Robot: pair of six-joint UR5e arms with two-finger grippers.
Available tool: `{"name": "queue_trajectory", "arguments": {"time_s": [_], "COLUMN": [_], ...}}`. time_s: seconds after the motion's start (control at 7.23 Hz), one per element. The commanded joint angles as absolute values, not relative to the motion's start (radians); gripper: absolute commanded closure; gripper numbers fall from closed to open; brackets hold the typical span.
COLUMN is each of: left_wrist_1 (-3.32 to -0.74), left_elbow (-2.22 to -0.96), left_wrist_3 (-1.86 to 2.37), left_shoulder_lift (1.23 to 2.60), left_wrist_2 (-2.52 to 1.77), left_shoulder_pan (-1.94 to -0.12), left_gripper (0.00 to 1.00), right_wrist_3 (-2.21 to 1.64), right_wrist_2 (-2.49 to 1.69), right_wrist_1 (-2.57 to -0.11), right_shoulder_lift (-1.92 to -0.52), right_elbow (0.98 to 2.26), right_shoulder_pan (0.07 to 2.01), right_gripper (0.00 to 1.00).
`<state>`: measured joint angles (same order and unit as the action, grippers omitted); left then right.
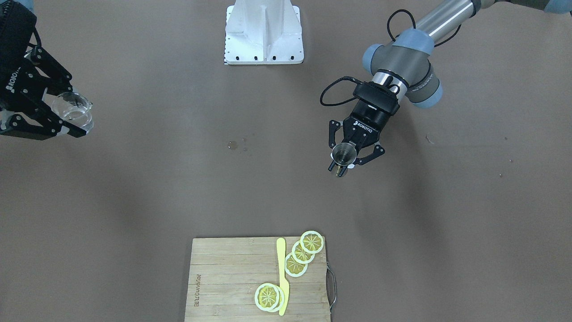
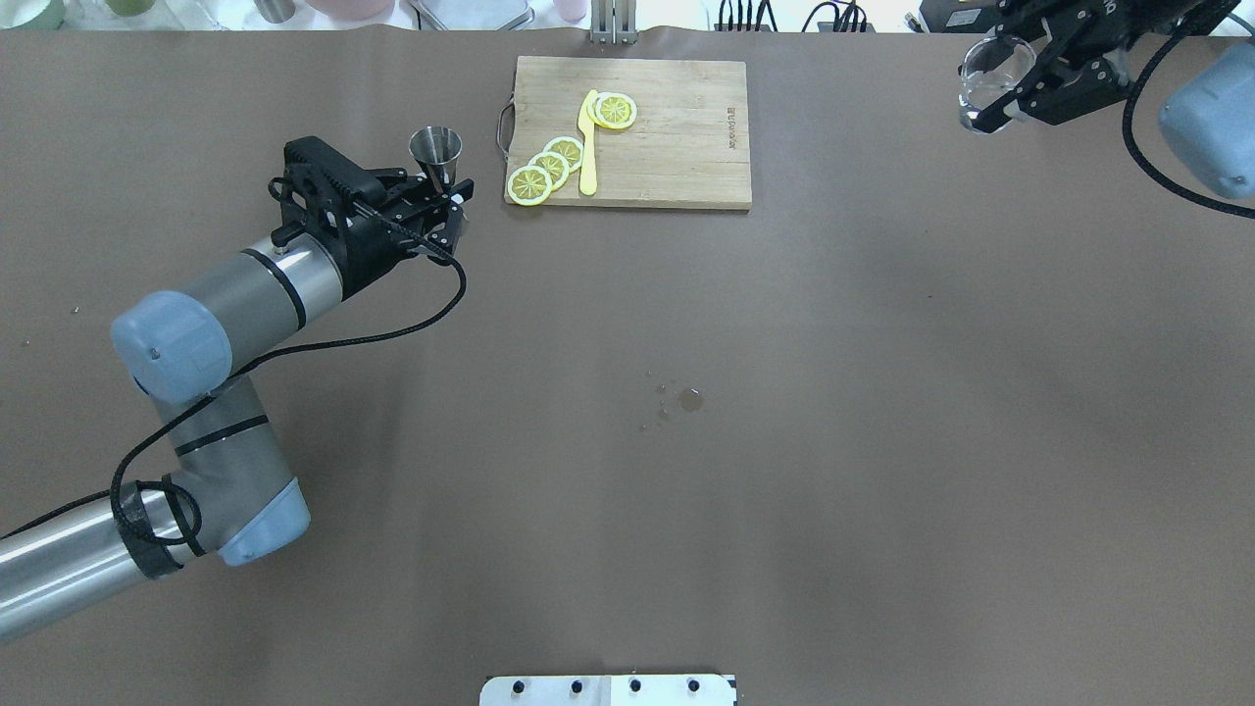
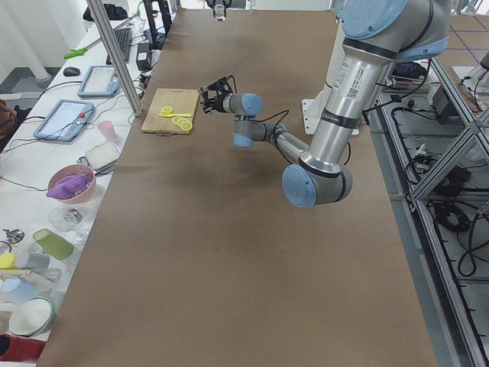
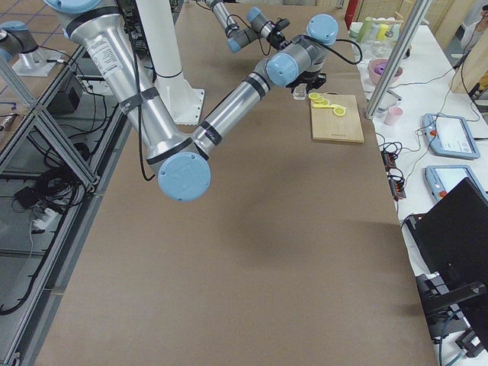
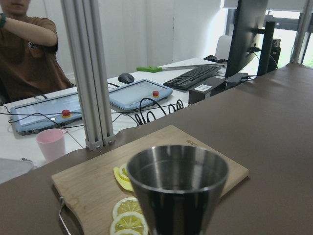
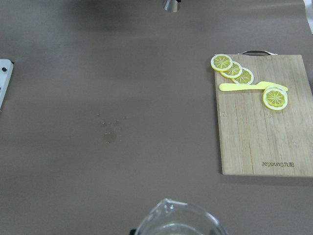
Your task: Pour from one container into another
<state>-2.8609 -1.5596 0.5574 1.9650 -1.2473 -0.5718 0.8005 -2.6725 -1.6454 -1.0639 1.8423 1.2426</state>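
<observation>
**Containers.** We grip two containers, one in each set of fingers. The left fingers [image 1: 333, 166] are clenched on the narrow waist of the jigger [image 2: 436, 149], which stands upright above the desk [image 1: 134, 201] with its upper cone opening upward. The left wrist view looks across that dark cone's rim, and we cannot tell whether it holds liquid. The right fingers [image 1: 67, 129] are clenched on the glass cup [image 1: 71, 112], which is raised off the desk. Its pouring lip points away from the fingers in the right wrist view. The cup is clear, and we cannot read a fill level.

**Counts.**
- One cutting board [image 2: 677, 147] lies just beyond the left fingers, with its metal handle on the side toward them.
- One yellow knife [image 2: 588, 147] lies on the board.
- Three lemon slices [image 2: 549, 167] overlap in a row, and at least one more slice [image 2: 615, 110] rests at the knife's end.
- One wet spot [image 2: 691, 398] with small droplets around it lies on the desk between the two sets of fingers, toward the white base plate [image 1: 263, 31].

**Edges and room.**
- The two sets of fingers are well apart, with a wide stretch of brown desk between them.
- The right fingers sit near the desk's far edge.
- The board's far side also lies close to that edge.
</observation>
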Motion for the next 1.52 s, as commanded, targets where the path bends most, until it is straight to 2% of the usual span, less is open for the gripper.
{"name": "queue_trajectory", "arguments": {"time_s": [0.0,0.14,0.42,1.38], "left_wrist_1": [-2.87,-2.869,-2.963,-2.91], "left_elbow": [-1.626,-1.679,-1.698,-1.668], "left_wrist_3": [0.557,0.56,0.572,0.747], "left_shoulder_lift": [1.892,1.835,1.749,1.631], "left_wrist_2": [-1.004,-0.906,-0.707,-0.6], "left_shoulder_pan": [-0.464,-0.413,-0.272,-0.232], "left_gripper": [1.0,1.0,1.0,1.0], "right_wrist_3": [0.796,0.798,0.798,0.799], "right_wrist_2": [-2.732,-2.755,-2.802,-2.835], "right_wrist_1": [-1.557,-1.548,-1.435,-0.978], "right_shoulder_lift": [-1.091,-1.097,-1.112,-1.317], "right_elbow": [1.777,1.752,1.648,1.505], "right_shoulder_pan": [1.279,1.295,1.319,1.324], "right_gripper": [1.0,1.0,1.0,1.0]}}
